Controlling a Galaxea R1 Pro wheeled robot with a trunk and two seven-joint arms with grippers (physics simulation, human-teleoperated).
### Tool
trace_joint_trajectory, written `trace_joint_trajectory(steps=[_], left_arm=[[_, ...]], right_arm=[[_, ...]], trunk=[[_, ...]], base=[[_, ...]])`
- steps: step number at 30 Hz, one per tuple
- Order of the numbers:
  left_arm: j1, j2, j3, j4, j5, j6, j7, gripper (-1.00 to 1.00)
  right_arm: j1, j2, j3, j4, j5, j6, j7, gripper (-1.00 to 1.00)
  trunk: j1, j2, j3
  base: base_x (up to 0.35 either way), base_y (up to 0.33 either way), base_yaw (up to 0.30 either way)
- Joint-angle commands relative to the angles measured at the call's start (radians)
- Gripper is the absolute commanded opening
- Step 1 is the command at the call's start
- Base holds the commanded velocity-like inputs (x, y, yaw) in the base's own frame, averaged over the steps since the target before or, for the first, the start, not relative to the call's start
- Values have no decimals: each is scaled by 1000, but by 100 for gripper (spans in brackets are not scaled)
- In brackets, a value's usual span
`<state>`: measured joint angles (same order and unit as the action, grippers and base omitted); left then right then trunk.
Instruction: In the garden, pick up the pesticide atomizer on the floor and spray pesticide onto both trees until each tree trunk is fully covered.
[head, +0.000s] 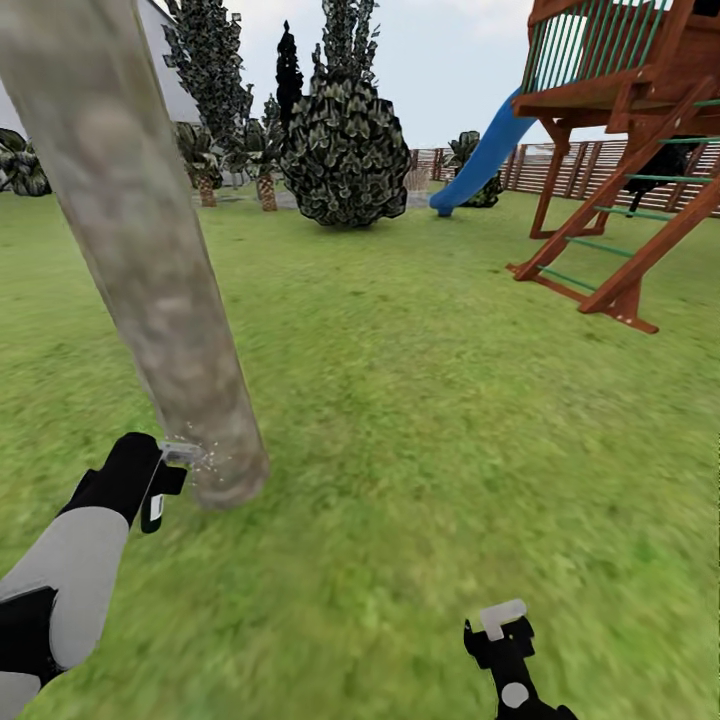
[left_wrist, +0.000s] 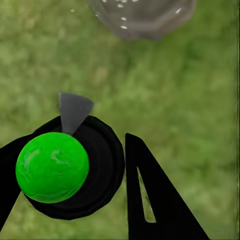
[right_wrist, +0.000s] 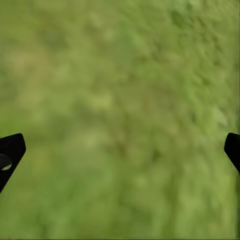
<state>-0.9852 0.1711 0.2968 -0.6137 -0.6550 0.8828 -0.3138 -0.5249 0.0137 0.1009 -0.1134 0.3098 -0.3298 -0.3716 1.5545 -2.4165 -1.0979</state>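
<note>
The left gripper (head: 165, 478), pinching the sprayer (left_wrist: 52, 167), aims its nozzle at the tree trunk (head: 150, 270) base just beside it, white specks (head: 205, 458) between.

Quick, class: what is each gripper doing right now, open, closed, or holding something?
Left gripper: closed on the pesticide atomizer, beside the tree trunk.
Right gripper: open, holding nothing, over grass.

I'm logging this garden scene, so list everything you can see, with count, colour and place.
tree trunk: one, mottled grey-brown, left, leaning across the lawn.
pesticide: white specks at the trunk's base.
atomizer: one, green ball top on black body, in the left gripper.
bush: one, dark green, centre back.
palms: short, brown-trunked, back left.
slide: one, blue, back right.
play frame: one, red-brown wood, right.
fence: brown slats, far right.
lawn: green.
left gripper: black, beside the trunk's base.
right gripper: black, open, over grass.
</note>
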Motion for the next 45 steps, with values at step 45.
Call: trace_joint_trajectory(steps=[45], left_arm=[[-12,-27,11,-48,-10,12,-9,-100]], right_arm=[[0,5,10,4,2,0,-6,100]], trunk=[[0,0,-1]], base=[[76,-213,113]])
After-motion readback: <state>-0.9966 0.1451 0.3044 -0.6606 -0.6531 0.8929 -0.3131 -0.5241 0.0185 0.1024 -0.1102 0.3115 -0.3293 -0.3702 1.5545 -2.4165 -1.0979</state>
